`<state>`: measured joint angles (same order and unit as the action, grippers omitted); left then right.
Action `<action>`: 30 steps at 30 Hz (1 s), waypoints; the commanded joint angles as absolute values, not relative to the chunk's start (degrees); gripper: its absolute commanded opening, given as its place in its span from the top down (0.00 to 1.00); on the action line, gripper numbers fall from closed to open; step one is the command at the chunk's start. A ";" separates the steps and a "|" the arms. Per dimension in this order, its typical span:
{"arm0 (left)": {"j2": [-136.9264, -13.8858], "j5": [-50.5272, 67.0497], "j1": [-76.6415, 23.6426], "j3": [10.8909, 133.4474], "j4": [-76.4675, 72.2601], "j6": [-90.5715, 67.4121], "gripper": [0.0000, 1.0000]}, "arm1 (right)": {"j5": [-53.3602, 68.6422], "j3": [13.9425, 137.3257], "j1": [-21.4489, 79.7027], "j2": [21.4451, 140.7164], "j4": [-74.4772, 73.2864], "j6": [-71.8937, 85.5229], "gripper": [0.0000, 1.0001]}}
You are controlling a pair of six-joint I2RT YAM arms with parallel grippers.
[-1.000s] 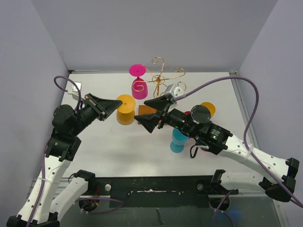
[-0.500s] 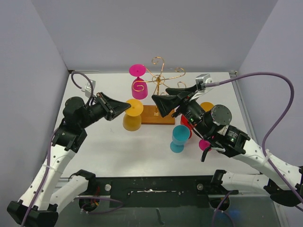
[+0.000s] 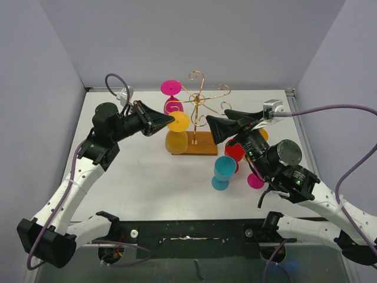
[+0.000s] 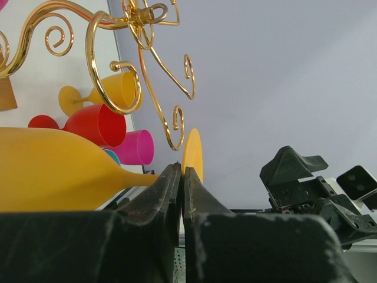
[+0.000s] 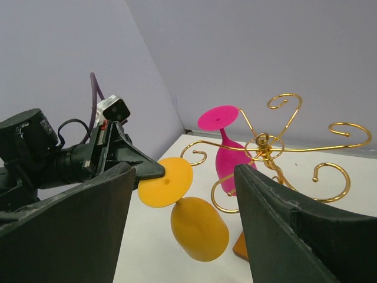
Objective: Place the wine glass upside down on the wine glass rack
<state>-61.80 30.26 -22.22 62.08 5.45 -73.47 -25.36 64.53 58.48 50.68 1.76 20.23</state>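
Note:
The orange wine glass [image 3: 175,140] hangs foot up and bowl down, tilted, just left of the wine glass rack [image 3: 201,96]. My left gripper [image 3: 163,123] is shut on the rim of its round foot [image 5: 167,180]. In the left wrist view the jaws [image 4: 182,171] pinch that foot edge-on, and the bowl [image 4: 47,177] lies to the left. The gold wire arms [image 4: 136,56] curl close above. My right gripper [image 3: 227,121] stands open to the right of the rack, holding nothing. Its fingers [image 5: 70,224] frame the orange wine glass [image 5: 200,229] from a distance.
A pink glass [image 3: 171,98] hangs upside down on the rack's left arm. The rack's wooden base [image 3: 203,144] sits under the orange glass. Teal [image 3: 222,171], red [image 3: 234,151], magenta [image 3: 255,180] and another orange glass [image 3: 260,134] cluster under the right arm.
The left arm has carried the orange glass right and farther back, up against the rack. The right gripper has drawn back from over the base to the rack's right side, still open.

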 commanded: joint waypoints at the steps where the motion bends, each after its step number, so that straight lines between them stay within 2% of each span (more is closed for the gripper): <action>1: -64.45 30.08 -23.34 67.20 -0.43 -74.39 1.00 | -28.82 63.45 57.95 49.17 6.73 18.33 0.31; 12: -72.14 25.26 -24.26 76.36 4.58 -71.64 1.00 | -30.05 59.84 57.48 48.27 10.00 17.62 0.31; 20: -75.64 23.10 -24.35 76.66 0.55 -73.76 1.00 | -30.91 58.07 57.30 47.38 10.73 17.64 0.30; 30: -77.21 18.73 -24.35 79.71 2.82 -72.26 1.00 | -31.15 56.98 57.21 46.59 10.81 18.18 0.30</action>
